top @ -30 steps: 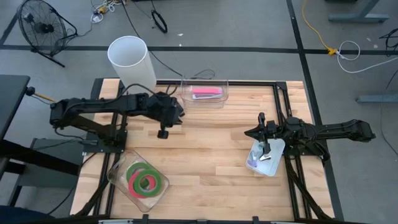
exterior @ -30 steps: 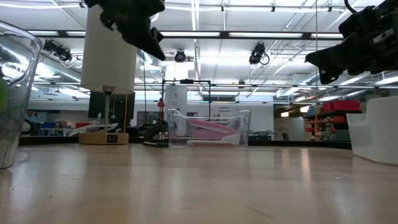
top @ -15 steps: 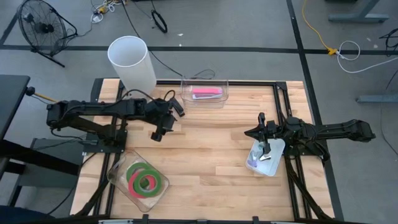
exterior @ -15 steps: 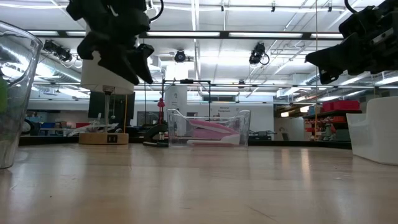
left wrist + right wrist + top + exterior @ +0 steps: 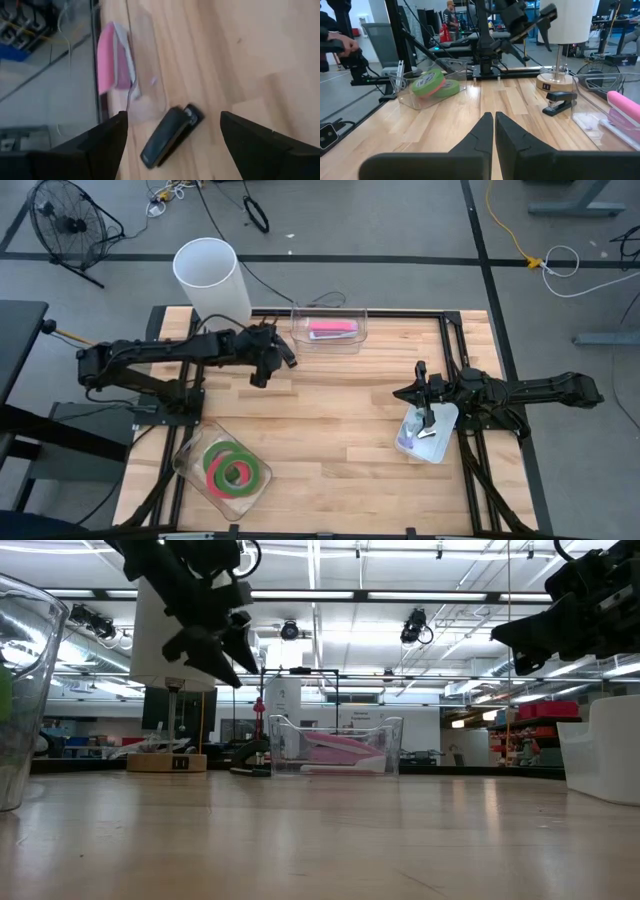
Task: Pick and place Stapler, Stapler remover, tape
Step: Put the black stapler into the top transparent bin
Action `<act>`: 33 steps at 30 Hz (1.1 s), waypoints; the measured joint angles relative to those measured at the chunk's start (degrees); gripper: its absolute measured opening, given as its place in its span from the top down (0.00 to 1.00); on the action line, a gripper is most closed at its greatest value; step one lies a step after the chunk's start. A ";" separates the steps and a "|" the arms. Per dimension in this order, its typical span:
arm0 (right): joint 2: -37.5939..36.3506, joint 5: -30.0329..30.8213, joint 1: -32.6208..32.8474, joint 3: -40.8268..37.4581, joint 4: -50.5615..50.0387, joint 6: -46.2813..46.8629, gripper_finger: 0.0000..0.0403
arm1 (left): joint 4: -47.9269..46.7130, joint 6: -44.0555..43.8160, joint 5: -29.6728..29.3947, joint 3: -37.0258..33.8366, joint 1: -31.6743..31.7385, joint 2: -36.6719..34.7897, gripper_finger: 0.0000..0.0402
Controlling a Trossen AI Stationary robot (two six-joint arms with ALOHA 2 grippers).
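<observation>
Left gripper (image 5: 172, 131) open-fingered above black stapler (image 5: 170, 133)

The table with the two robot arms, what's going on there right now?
The left gripper, open, hovers above a black stapler lying on the table beside a clear box that holds a pink stapler. The right gripper is shut and waits over a tray at the table's right edge. Green and pink-red tape rolls sit in another clear container on the left side.

Grey floor (image 5: 400, 220) — fan (image 5: 65, 220), ceiling strip lights (image 5: 420, 596)
</observation>
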 joint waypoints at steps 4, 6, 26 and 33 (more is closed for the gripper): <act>0.00 -0.02 0.02 0.00 0.00 0.00 0.94 | 0.61 2.11 0.66 0.00 2.48 2.02 0.20; -0.02 0.00 0.02 0.00 -0.02 -0.02 0.94 | 0.35 3.73 2.88 0.00 3.60 3.56 0.20; -0.02 0.00 0.00 0.00 0.00 0.00 0.94 | 6.70 28.59 12.54 0.00 11.55 16.97 0.20; 0.00 0.00 0.02 0.00 0.00 0.00 0.94 | 9.26 31.79 12.11 0.00 13.04 19.98 0.20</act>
